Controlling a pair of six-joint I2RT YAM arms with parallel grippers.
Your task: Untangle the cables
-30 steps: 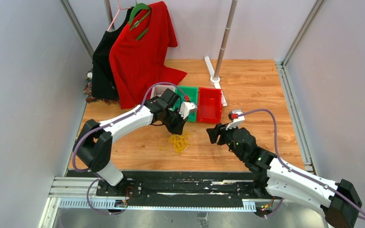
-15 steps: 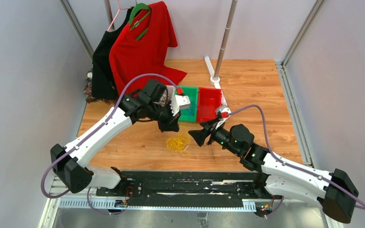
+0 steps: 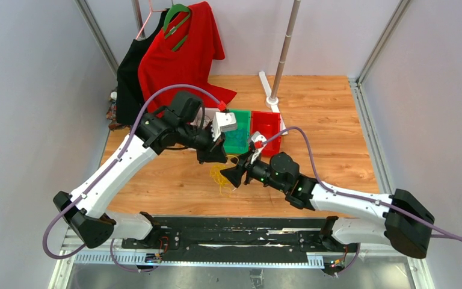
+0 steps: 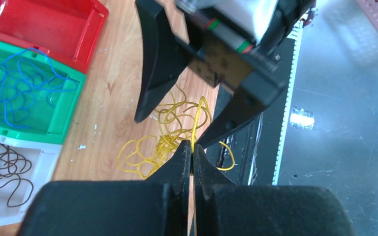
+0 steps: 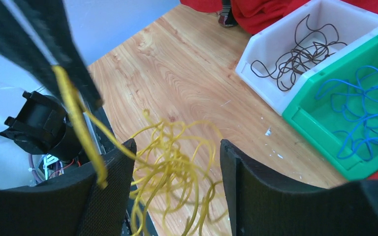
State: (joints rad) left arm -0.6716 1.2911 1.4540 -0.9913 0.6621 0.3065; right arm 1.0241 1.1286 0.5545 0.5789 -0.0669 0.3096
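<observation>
A loose tangle of yellow cables (image 3: 218, 176) lies on the wooden table, partly lifted. My left gripper (image 4: 192, 147) is shut on one yellow strand (image 5: 76, 118), which runs up from the yellow tangle (image 4: 170, 132). My right gripper (image 5: 176, 147) is open, and its two fingers straddle the yellow loops (image 5: 177, 167) without pinching them. From above, the left gripper (image 3: 213, 156) hangs just above and left of the right gripper (image 3: 233, 176). Blue cables (image 4: 19, 93) lie in the green bin (image 4: 64, 123). A dark brown cable (image 5: 295, 59) lies in the white bin (image 5: 266, 96).
A red bin (image 3: 266, 132) stands to the right of the green bin (image 3: 239, 137). A red shirt (image 3: 180, 66) and a black garment (image 3: 129, 84) hang at the back left. A white pole stand (image 3: 274, 90) rises behind the bins. The black rail (image 3: 234, 232) runs along the near edge.
My right gripper has swept left from beside the yellow tangle until its fingers straddle it. The left arm has drawn back and up, lifting a yellow strand.
</observation>
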